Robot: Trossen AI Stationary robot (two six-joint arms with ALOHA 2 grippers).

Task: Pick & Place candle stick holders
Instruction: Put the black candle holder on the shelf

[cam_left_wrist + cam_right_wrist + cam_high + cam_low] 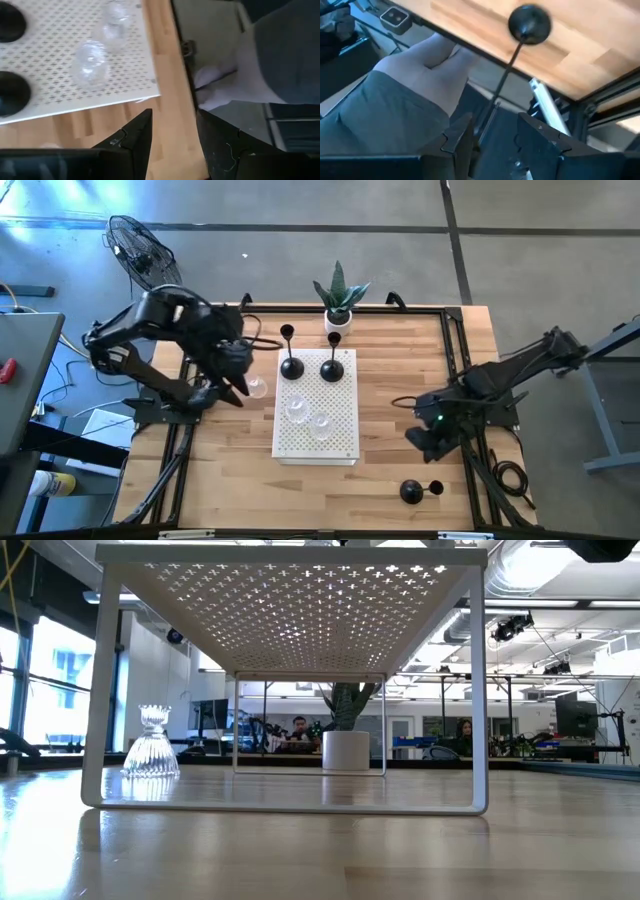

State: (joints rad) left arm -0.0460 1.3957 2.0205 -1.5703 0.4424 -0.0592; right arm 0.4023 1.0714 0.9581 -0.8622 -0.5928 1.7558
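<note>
Fills most of the high view: wooden table (400, 380). At middle left, left gripper (236, 388), fingers apart, holding nothing. At middle right, right gripper (425, 442), fingers also apart, empty. In the centre, white perforated stand (340, 442). On its upper part, upright, two black holders (291, 367) (332, 369). At lower right on the table, third black holder (411, 491). On the stand's middle, two glass holders (297, 410) (320, 423). Just left of the stand, beside the left gripper, third glass holder (257, 387).

No readable text, label, brand, number or sign anywhere in these views.
</note>
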